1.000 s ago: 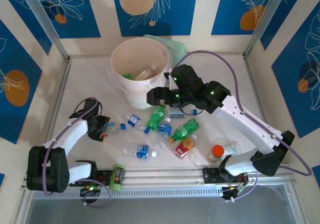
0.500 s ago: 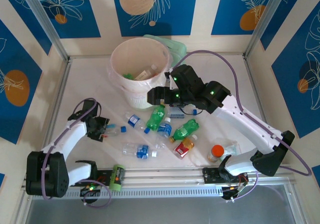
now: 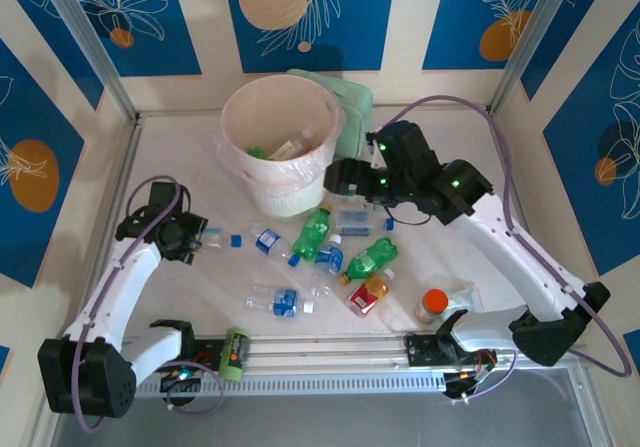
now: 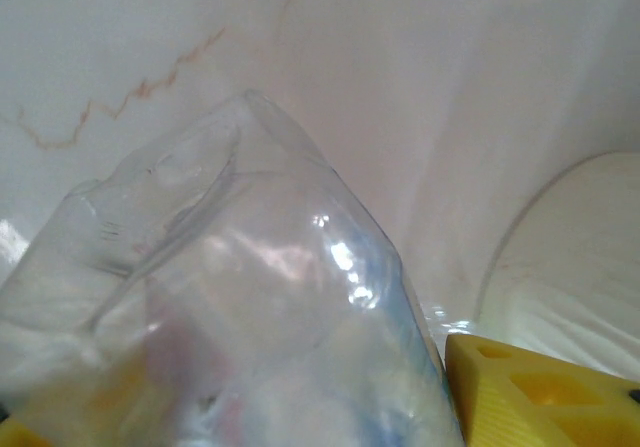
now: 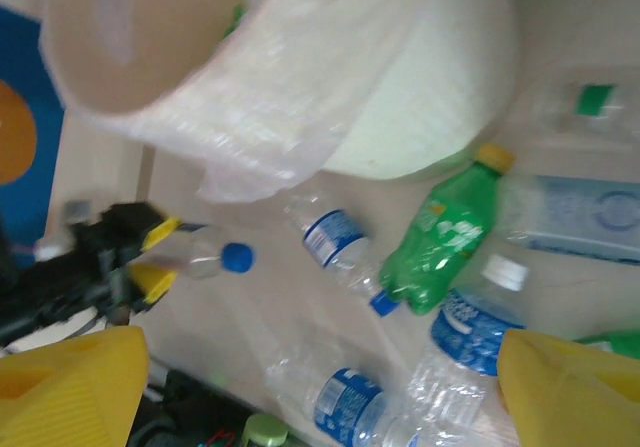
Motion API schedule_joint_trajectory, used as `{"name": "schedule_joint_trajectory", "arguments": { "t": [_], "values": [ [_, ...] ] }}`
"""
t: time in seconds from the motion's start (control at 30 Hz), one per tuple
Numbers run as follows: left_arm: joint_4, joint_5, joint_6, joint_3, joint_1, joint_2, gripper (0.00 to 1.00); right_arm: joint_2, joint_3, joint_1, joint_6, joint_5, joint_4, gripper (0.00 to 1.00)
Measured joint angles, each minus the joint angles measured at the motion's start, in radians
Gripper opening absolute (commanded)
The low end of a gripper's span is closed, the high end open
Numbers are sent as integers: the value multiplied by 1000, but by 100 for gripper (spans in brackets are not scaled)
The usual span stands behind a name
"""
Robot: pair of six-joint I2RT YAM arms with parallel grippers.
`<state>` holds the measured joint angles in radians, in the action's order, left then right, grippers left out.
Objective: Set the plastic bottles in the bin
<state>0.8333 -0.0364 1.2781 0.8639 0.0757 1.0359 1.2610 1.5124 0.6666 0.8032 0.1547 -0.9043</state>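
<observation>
At the left of the top view, the left hand is closed on a clear bottle and grips it by the base end. The bottle's long axis runs nearly level across the frame, with its blue cap pointing right, away from the hand. The left wrist view shows the crumpled clear body close up beside a yellow finger. I cannot tell whether the bottle is lifted off the bench or resting on it.

From this hand the bin lies up and to the right, near but apart. The carry would probably go that way and up over the rim, cap end leading. Inside the bin, low in the pinkish liner, are a few things. One is a bottle with a pale label and another is a bit of green.

Below the bin, in the centre of the frame, the loose bottles lie scattered:
- a blue-labelled one
- another blue-labelled one lower down
- a green one
- a second green one
- a red-yellow one

Right of the bin's rim, the right hand hovers above that cluster. Its yellow fingers are spread wide with nothing between them. It is the nearer hand to the bin, but it is empty.
</observation>
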Motion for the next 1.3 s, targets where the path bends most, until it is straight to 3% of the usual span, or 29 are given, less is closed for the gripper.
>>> {"name": "schedule_joint_trajectory", "arguments": {
  "t": [0.23, 0.43, 0.8, 1.03, 1.3],
  "values": [
    [35, -62, -106, 308, -2, 26, 59, -79, -142, -186, 77, 10, -91, 89],
    [16, -40, -181, 519, -2, 102, 57, -93, -267, -296, 124, -17, -126, 89],
    [-69, 156, -176, 847, 21, 297, 56, -92, -275, -312, 126, -40, -128, 88],
    [-117, 233, -169, 1056, 132, 484, 57, -93, -276, -312, 133, -50, -129, 88],
    [-93, 254, -192, 1178, 229, 724, 59, -103, -281, -319, 129, -50, -129, 88]
  ]
}}
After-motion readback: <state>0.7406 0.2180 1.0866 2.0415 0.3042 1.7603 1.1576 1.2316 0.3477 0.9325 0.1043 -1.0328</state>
